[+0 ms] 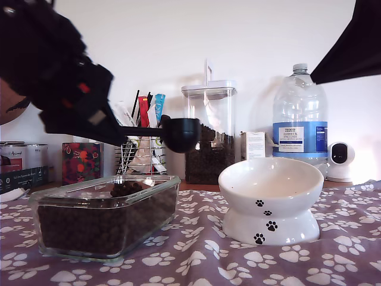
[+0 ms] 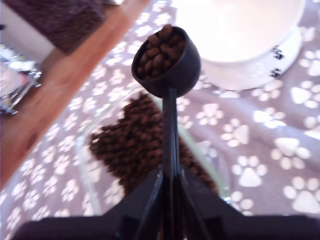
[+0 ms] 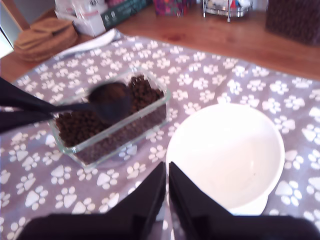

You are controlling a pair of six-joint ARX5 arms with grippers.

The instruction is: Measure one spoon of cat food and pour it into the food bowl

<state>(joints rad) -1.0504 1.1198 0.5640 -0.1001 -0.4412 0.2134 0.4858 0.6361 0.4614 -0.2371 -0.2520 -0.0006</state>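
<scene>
**Loaded spoon aloft beside the food bowl**

Taking the food bowl (image 1: 271,199) as my landmark: it stands on the paw-print cloth (image 1: 196,262) covering the counter, its white hollow bare, cloth showing all round its pedestal base. Nearest the exterior camera, the cloth in front of the bowl gives open room.

Just beside the bowl, toward the exterior view's left, sits the clear glass dish (image 1: 104,217) heaped with cat food (image 1: 95,223); a narrow strip of cloth separates its rim from the bowl's base, so the two are near but not touching.

Above the dish's bowl-side edge, my first pincer (image 2: 170,192) is pinched on the handle of the spoon (image 1: 178,132). The cup is heaped with kibble, level, and hangs in the air above the level of the bowl's rim, short of it.

My second pincer (image 3: 167,182) hovers over the bowl's near rim, fingers pressed together on nothing.

Behind the bowl stand a tall clear canister (image 1: 208,134), a water bottle (image 1: 299,116), a small white camera (image 1: 340,161), and, farther toward the exterior view's left, a wire rack (image 1: 140,152).
</scene>
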